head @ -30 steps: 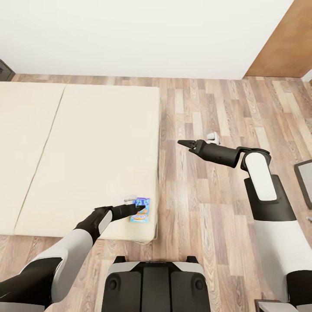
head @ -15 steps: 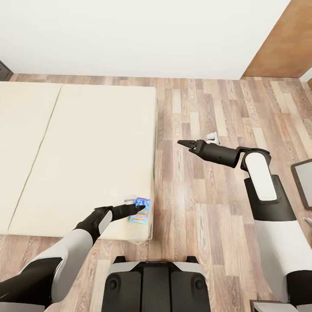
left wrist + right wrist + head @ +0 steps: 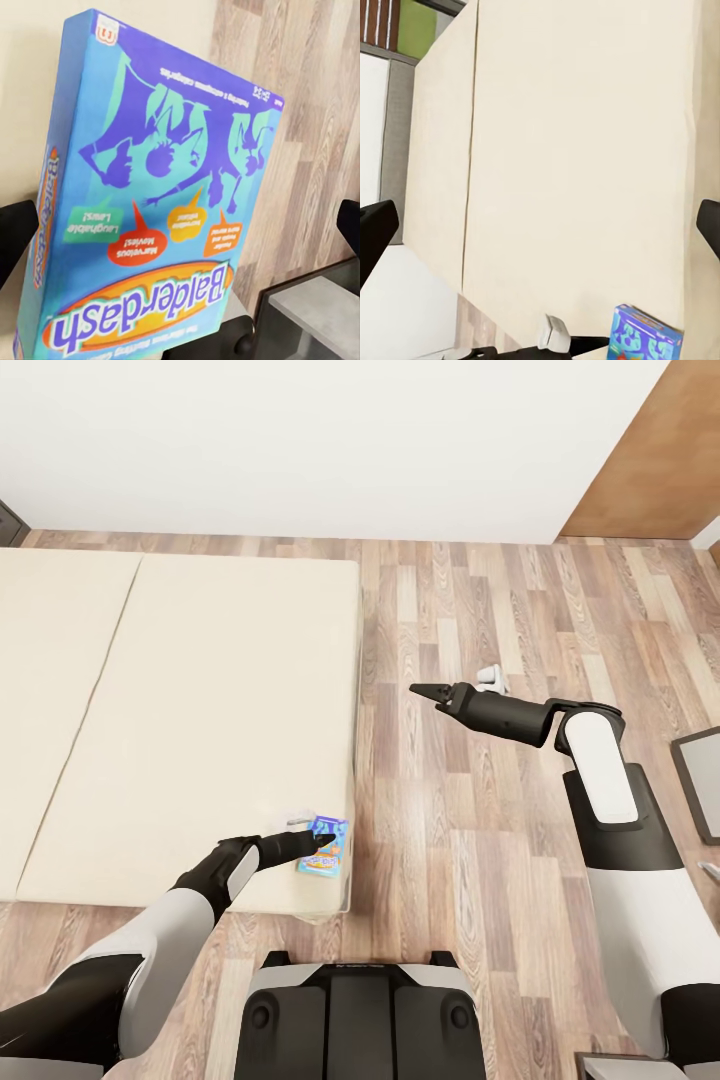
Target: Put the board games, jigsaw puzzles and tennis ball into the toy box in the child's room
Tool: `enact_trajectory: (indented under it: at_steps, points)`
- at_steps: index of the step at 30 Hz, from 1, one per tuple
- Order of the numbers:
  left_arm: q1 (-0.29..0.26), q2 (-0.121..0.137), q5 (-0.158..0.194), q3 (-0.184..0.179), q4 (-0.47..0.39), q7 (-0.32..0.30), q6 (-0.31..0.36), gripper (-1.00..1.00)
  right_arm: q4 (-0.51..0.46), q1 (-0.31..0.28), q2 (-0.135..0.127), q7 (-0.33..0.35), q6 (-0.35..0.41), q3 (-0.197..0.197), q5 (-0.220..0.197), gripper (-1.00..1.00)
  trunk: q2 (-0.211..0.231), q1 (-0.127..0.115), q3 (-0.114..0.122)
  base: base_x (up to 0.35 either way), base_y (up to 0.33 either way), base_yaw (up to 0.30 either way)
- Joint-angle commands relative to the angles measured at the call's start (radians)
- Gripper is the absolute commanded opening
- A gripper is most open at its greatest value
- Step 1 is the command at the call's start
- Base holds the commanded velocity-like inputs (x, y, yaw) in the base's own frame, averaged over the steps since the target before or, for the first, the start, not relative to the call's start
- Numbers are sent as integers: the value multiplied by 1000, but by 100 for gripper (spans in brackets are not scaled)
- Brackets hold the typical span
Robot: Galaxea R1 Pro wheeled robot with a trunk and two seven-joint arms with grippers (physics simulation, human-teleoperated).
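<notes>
A small teal-blue board game (image 3: 323, 845) sits at the near right corner of the cream bed (image 3: 200, 710), slightly askew and overhanging the edge. My left gripper (image 3: 318, 842) is open over it. In the left wrist view the box (image 3: 157, 202) is close up and tilted, a dark finger (image 3: 16, 232) against one side and the other finger (image 3: 349, 225) past its far side. My right gripper (image 3: 424, 690) hangs open over the wood floor to the right of the bed. The right wrist view looks across the mattress (image 3: 585, 150) to the same box (image 3: 645, 334).
Wood-plank floor (image 3: 470, 810) runs along the right of the bed. A white wall (image 3: 300, 440) is behind it, with a brown door (image 3: 660, 450) at the far right. A grey flat panel (image 3: 700, 775) shows at the right edge. My base (image 3: 355, 1015) stands by the bed's corner.
The whole view has shifted, so the bed sits a little further left in the picture. The teal-blue box has stayed with my left gripper and turned slightly. The right arm holds its pose.
</notes>
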Motion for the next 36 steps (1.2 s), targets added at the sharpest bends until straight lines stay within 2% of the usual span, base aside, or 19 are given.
enact_trajectory:
  at_steps: [1,14,16,19,36]
  points:
    - [0,-1,6,7,-1,-2,10,100,0,-1,-1,-1,2,1,-1,100,-2,1,-1,0,0,0]
    - [0,-1,6,7,-1,-2,10,100,-1,-1,-2,-1,1,1,2,100,-2,1,-1,0,0,0]
    - [0,-12,9,14,-1,-9,10,100,8,-1,10,-12,5,12,5,100,-2,1,-1,0,0,0]
    - [0,-12,9,14,-1,-9,10,100,8,-1,27,-29,5,12,6,100,-2,1,-1,0,0,0]
    - [0,-13,9,15,-1,-9,10,100,6,0,27,-82,10,12,3,100,-2,1,-1,0,0,0]
